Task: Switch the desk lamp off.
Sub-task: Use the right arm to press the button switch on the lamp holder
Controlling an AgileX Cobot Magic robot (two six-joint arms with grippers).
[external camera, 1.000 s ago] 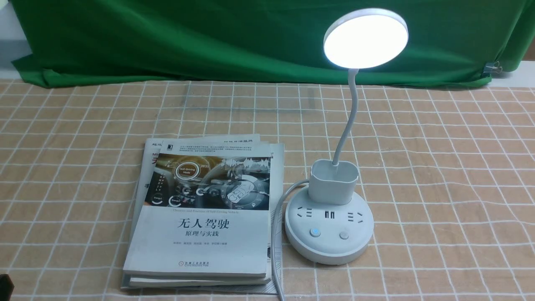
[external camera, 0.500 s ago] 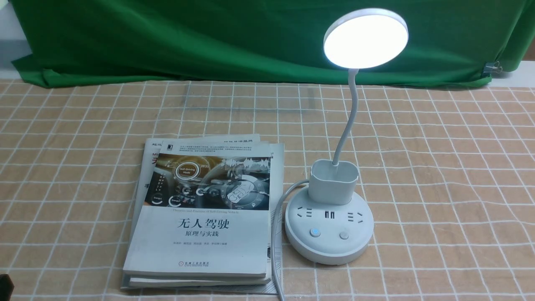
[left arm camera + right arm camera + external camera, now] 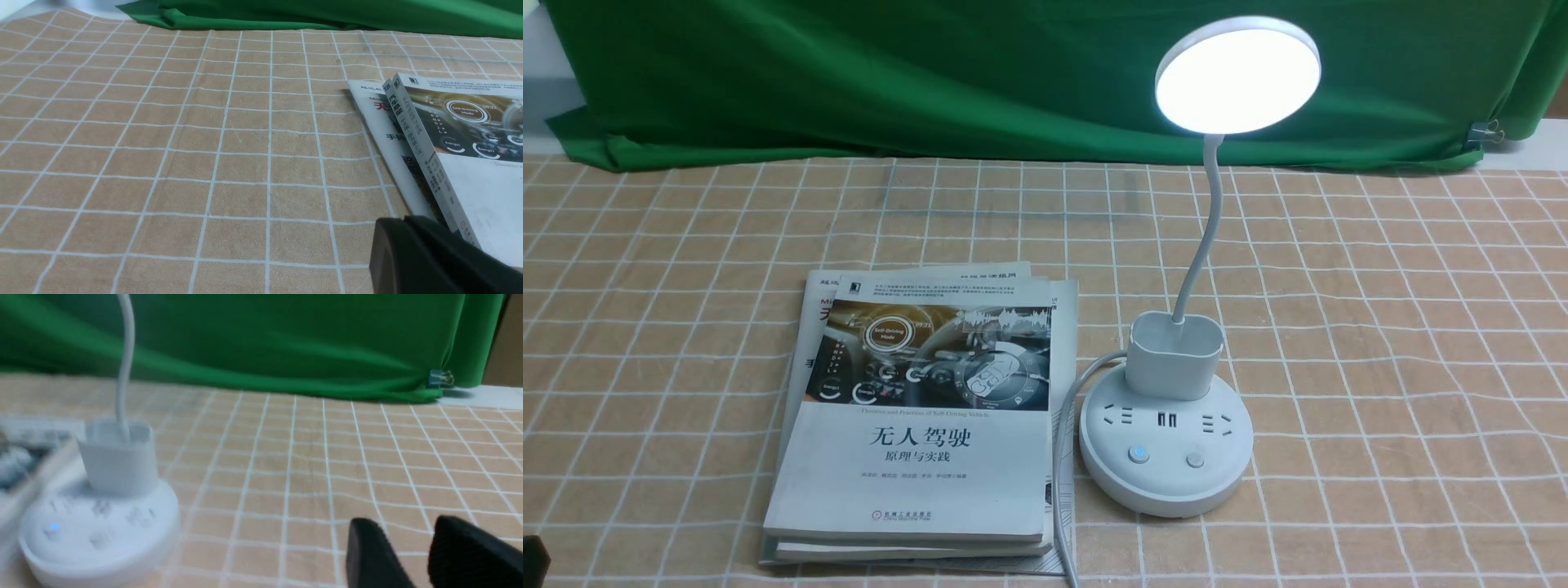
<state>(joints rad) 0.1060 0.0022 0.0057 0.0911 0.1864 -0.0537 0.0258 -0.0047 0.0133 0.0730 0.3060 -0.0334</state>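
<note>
The white desk lamp stands right of centre on the checked tablecloth. Its round disc head [image 3: 1237,75] is lit. A thin gooseneck [image 3: 1205,237] rises from the cup-like holder [image 3: 1176,355] on the round base [image 3: 1165,482]. The base has sockets and two buttons; the left button [image 3: 1138,455] glows blue, the right button [image 3: 1195,461] is plain. The right wrist view shows the base [image 3: 98,539] blurred, with my right gripper [image 3: 404,528] open and empty, well off to its side. My left gripper [image 3: 402,220] is shut and empty, held well above the table.
A stack of books [image 3: 923,425] lies left of the lamp, touching its grey cord [image 3: 1062,457]; it also shows in the left wrist view [image 3: 461,155]. A green cloth [image 3: 931,73] hangs along the back, held by a binder clip [image 3: 1490,131].
</note>
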